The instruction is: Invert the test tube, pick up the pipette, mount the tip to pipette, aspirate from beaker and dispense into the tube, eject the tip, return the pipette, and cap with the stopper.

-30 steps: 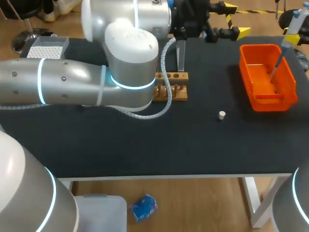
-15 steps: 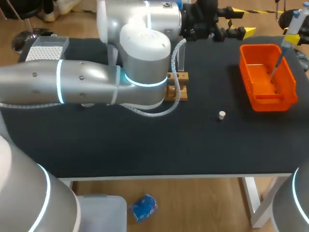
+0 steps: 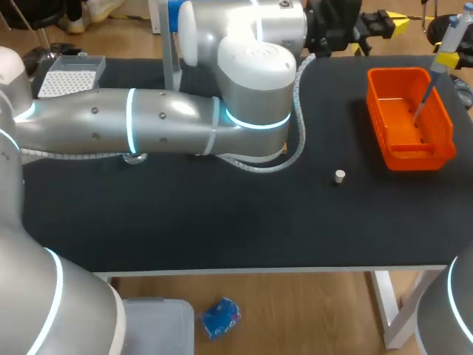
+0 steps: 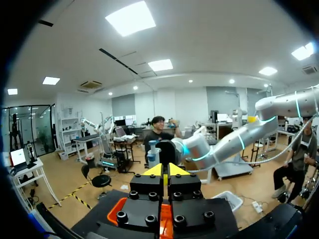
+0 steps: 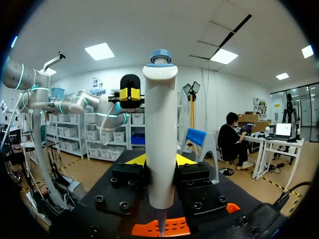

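My right gripper [image 5: 160, 160] is shut on the white pipette [image 5: 160, 144] with a blue top. In the head view the pipette [image 3: 442, 52] slants at the far right, its thin lower end inside the orange bin [image 3: 436, 151]. My left gripper [image 3: 386, 22] hovers at the table's far edge, just left of the bin. Its yellow tips [image 4: 163, 170] are shut together with nothing between them. A small white stopper [image 3: 339, 176] lies on the black mat. My left arm [image 3: 185, 133] hides the test tube and its wooden rack.
A tip box [image 3: 72, 74] stands at the back left corner. Under my left arm, a bit of glassware [image 3: 134, 157] shows. The orange bin [image 4: 118, 213] lies below my left gripper. My left gripper [image 5: 130, 92] faces the pipette from across the bin.
My left arm has swung right, away from the rack and towards the bin, and its fingers have closed from wide open. It now covers the rack and tube. The right arm kept still.
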You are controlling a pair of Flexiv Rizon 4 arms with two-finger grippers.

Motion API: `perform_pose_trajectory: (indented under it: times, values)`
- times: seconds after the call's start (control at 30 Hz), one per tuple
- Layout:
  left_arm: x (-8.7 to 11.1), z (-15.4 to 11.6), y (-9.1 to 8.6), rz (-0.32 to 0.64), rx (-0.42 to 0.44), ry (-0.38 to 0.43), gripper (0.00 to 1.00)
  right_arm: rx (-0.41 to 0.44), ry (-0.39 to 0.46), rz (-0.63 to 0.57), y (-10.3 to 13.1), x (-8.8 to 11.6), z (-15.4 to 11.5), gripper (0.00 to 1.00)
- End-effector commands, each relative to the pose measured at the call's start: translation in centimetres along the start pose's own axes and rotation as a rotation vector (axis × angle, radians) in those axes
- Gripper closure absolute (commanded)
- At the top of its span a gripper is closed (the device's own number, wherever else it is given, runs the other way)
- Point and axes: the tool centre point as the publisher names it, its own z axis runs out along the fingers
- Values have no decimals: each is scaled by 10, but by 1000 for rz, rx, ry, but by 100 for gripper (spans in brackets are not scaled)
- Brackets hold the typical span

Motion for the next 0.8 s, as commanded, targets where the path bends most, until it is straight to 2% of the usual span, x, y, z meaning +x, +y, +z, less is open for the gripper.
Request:
perform_pose_trajectory:
  times: [0.03,0.1,0.73,0.8]
  values:
    - [-7,59,-2,4,25,5,100,0,6,1,0,-2,-2,100]
    - [-8,70,-5,-18,43,15,100,0,6,1,0,-2,-2,100]
    - [-8,70,-5,-18,43,15,100,0,6,1,0,-2,-2,100]
    - [-13,75,-4,-12,54,9,100,0,6,1,0,-2,-2,100]
